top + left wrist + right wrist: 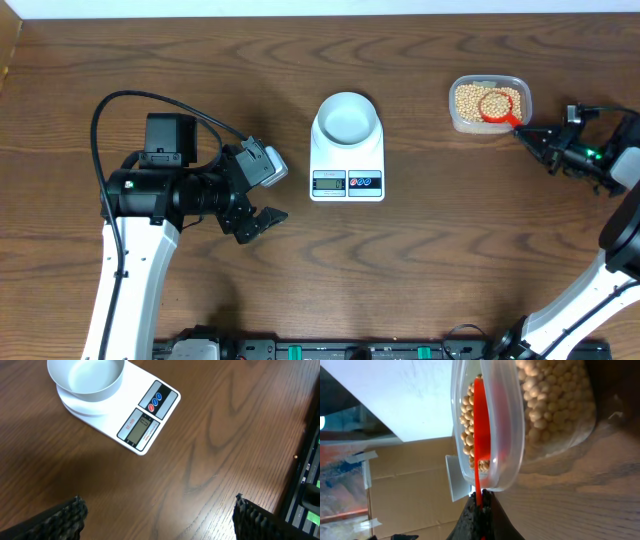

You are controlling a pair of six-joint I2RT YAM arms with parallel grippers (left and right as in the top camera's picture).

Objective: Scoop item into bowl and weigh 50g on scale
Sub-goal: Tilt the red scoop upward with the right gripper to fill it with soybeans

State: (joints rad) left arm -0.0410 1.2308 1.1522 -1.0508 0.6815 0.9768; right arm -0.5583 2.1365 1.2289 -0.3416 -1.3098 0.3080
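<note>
The pale bowl (347,117) stands empty on the white scale (347,180) at the table's middle; both also show in the left wrist view, bowl (86,377) and scale (145,420). Tan beans (470,99) fill a clear plastic tub (489,122) at the right. My right gripper (527,133) is shut on the handle of a red scoop (497,105), whose head lies in the beans; the right wrist view shows the scoop (479,435) inside the tub among the beans (550,400), held by the gripper (481,497). My left gripper (262,222) is open and empty, left of the scale.
A black rail with green-marked hardware (330,350) runs along the table's front edge and shows at the right of the left wrist view (305,485). Bare wood lies between the scale and the tub.
</note>
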